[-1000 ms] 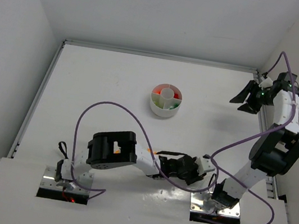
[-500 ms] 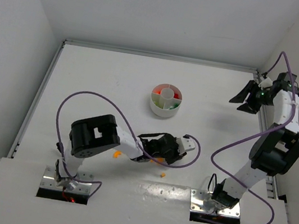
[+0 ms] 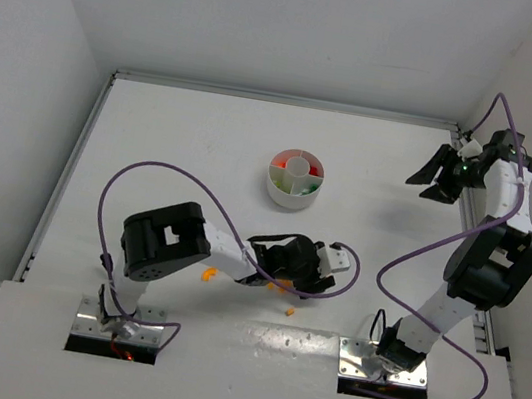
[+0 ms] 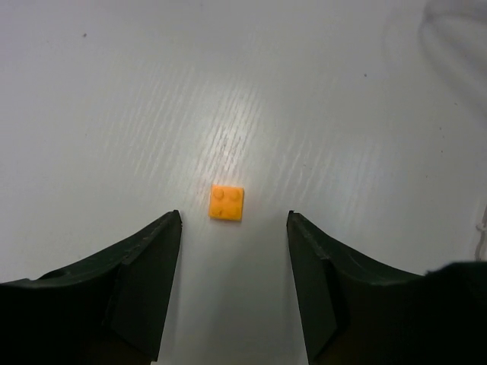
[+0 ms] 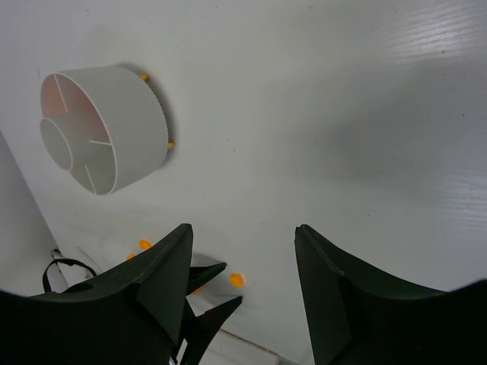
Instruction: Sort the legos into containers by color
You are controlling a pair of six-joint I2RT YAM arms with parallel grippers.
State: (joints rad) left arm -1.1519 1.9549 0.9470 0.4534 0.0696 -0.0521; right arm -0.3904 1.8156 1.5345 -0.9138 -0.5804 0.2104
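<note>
orange lego (image 4: 227,203) between left gripper (image 4: 233,214)'s spread, edge-cropped fingers (image 4: 144,266).

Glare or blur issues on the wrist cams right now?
Left wrist: orange brick sharp, streaky glare on the table above it, near fingers dark and soft. Right wrist: white dish in focus, broad soft shadow upper right.

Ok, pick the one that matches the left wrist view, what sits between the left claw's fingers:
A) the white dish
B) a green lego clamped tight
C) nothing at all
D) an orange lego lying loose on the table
D: the orange lego lies flat on the table, studs up, in the gap of the open left claw, with neither finger touching it.
</note>
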